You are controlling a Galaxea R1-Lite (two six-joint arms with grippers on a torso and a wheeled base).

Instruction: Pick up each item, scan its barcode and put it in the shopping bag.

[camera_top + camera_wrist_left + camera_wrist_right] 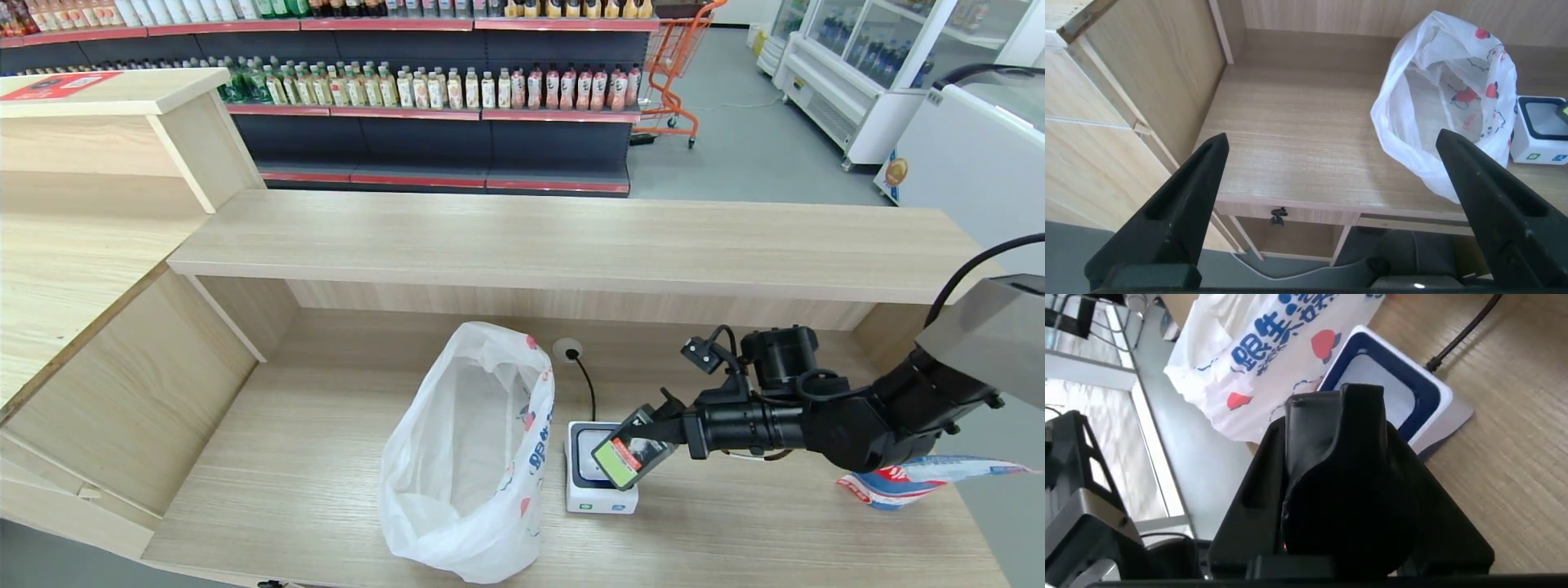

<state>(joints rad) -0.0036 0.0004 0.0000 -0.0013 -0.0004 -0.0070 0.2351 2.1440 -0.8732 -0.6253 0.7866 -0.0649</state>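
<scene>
Head view: the right gripper point(653, 430) is clamped on a small box point(630, 459) with a green and red label. It holds the box tilted, just above the window of the white and blue scanner point(600, 496) and covering part of it. The fingertips are hard to tell from the box's dark edge. The white shopping bag point(465, 465) stands open just beside the scanner on the wooden counter point(735, 531). A black cable point(589, 390) runs behind the scanner from a round socket. A red, white and blue packet point(927, 480) lies at the counter's right end, partly hidden under the arm.

Left wrist view: the left gripper point(1333, 140) hangs with its jaws spread wide and nothing between them, off the counter's near edge. The bag is well apart from it, and the scanner is cut off at the frame edge.

Right wrist view: dark fingers and dark box merge, with the scanner and the bag's printed side beyond them
</scene>
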